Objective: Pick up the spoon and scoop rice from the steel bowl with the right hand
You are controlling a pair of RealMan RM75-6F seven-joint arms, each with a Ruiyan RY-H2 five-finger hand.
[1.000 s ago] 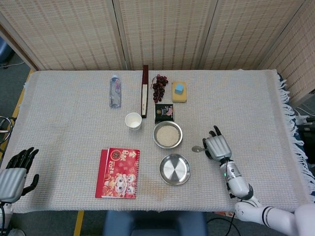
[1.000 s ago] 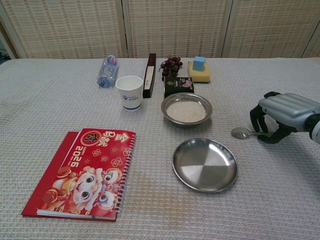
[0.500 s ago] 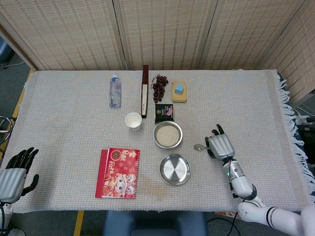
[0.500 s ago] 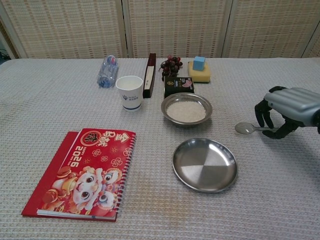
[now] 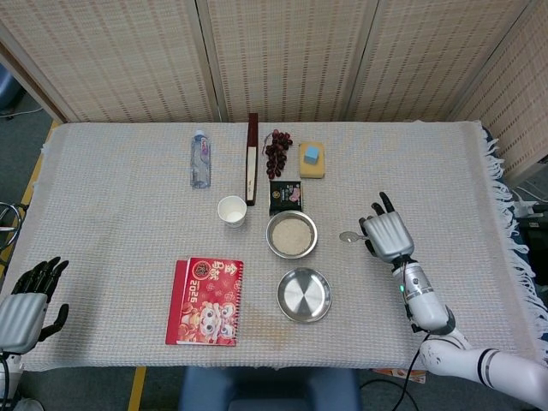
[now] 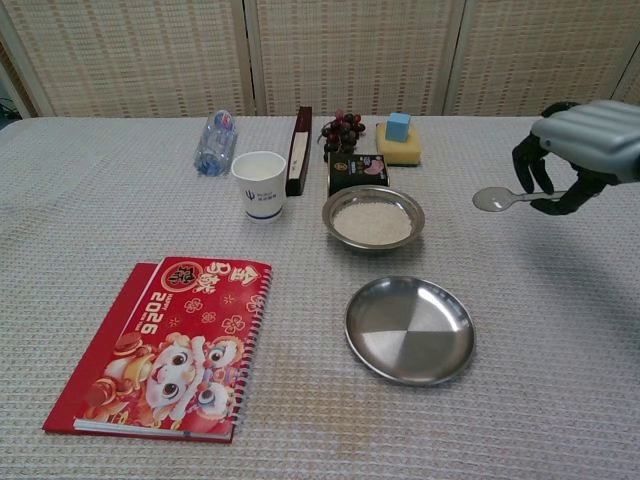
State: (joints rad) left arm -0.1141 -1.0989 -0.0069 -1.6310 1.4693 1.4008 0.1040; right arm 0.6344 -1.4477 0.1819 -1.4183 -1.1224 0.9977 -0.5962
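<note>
A table draped in a pale woven cloth carries everything, its far edge against woven screens. The red calendar notebook lies flat near the front edge, left of centre. Just right of it, also near the front edge, sits an empty steel plate. Behind that plate, around the middle of the table, stands the steel bowl filled with white rice.

The right hand hangs above the table's right half, level with the bowl and well apart from it. Its fingers are curled around the handle of the spoon, which is lifted clear of the cloth, roughly level, with its empty scoop pointing toward the bowl. The left hand hovers over the front left corner of the table, fingers loosely apart and holding nothing.

Along the far edge lie a long dark box, a clear water bottle on its side, a bunch of dark grapes, and a yellow sponge with a small blue block on top. A white paper cup stands left of the bowl, and a small dark packet lies just behind the bowl.
</note>
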